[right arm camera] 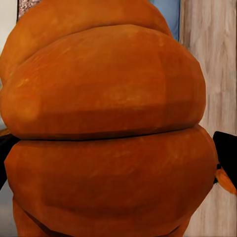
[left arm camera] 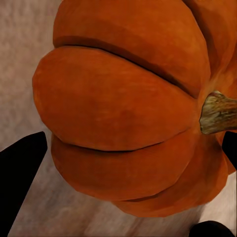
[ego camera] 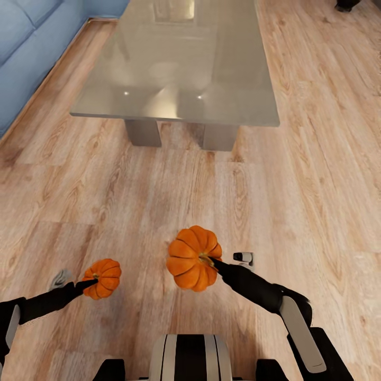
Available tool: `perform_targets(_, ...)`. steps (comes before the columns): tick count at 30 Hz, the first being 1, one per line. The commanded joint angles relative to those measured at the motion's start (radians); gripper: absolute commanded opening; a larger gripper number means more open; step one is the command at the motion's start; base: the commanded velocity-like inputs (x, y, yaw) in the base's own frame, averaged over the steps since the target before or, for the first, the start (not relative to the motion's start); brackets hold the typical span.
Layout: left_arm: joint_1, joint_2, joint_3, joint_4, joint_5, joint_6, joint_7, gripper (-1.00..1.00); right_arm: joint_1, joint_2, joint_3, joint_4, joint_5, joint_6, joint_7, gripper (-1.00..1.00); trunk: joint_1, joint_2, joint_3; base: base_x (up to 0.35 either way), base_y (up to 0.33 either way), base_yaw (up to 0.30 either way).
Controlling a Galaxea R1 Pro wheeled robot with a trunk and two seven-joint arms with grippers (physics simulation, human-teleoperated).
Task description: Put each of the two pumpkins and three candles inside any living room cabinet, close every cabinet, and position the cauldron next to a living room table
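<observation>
Two orange ribbed pumpkins hang above the wood floor in front of me. My left gripper (ego camera: 91, 283) is shut on the smaller-looking pumpkin (ego camera: 103, 278), whose ribs and brown stem loom close in the left wrist view (left arm camera: 123, 113). My right gripper (ego camera: 214, 263) is shut on the other pumpkin (ego camera: 193, 258), held higher; its orange side (right arm camera: 108, 133) sits between the dark fingertips (right arm camera: 227, 158). The low table (ego camera: 180, 69) with a glossy grey-beige top stands straight ahead. A dark object (ego camera: 346, 4) at the far right top edge may be the cauldron. The cabinet and candles are out of view.
A blue sofa (ego camera: 26, 47) runs along the left beside the table. Light wood floor (ego camera: 296, 201) stretches between me and the table and along its right side. My own base (ego camera: 188, 357) shows at the bottom edge.
</observation>
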Motion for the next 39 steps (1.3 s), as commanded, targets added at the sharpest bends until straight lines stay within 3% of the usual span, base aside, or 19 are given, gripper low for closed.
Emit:
perform_targets(1,0.000,0.000,0.000,-0.005,-0.003,0.008,0.001,-1.00,0.000,0.004,0.000,0.000,-0.003,0.002,-0.012,-1.00,0.000,0.000,0.004,0.000,0.000,0.000)
perform_targets(7,0.000,0.001,0.001,-0.014,-0.004,0.032,0.001,-1.00,0.000,0.011,0.000,0.000,-0.004,0.002,-0.068,-1.00,-0.003,0.002,0.027,0.000,0.000,0.000)
perform_targets(22,0.000,0.000,-0.001,-0.015,-0.004,0.074,0.002,-1.00,0.000,0.014,0.001,0.023,-0.003,-0.004,-0.131,-1.00,-0.010,0.005,0.085,-0.121,0.000,0.000)
perform_targets(28,0.000,0.001,-0.001,-0.015,-0.004,0.076,0.003,-1.00,0.000,0.014,0.002,0.053,-0.006,-0.063,-0.137,-1.00,-0.013,0.007,0.109,-0.003,0.000,0.000)
perform_targets(32,0.000,0.000,-0.003,-0.015,-0.005,0.076,0.003,-1.00,0.000,0.032,0.021,0.056,-0.003,-0.071,-0.137,-1.00,-0.014,0.008,0.129,0.000,0.000,0.000)
perform_targets(39,0.000,0.000,-0.005,-0.018,-0.005,0.077,0.003,-1.00,0.000,0.038,0.029,0.068,-0.001,-0.080,-0.139,-1.00,-0.017,0.009,0.158,0.000,0.000,0.000)
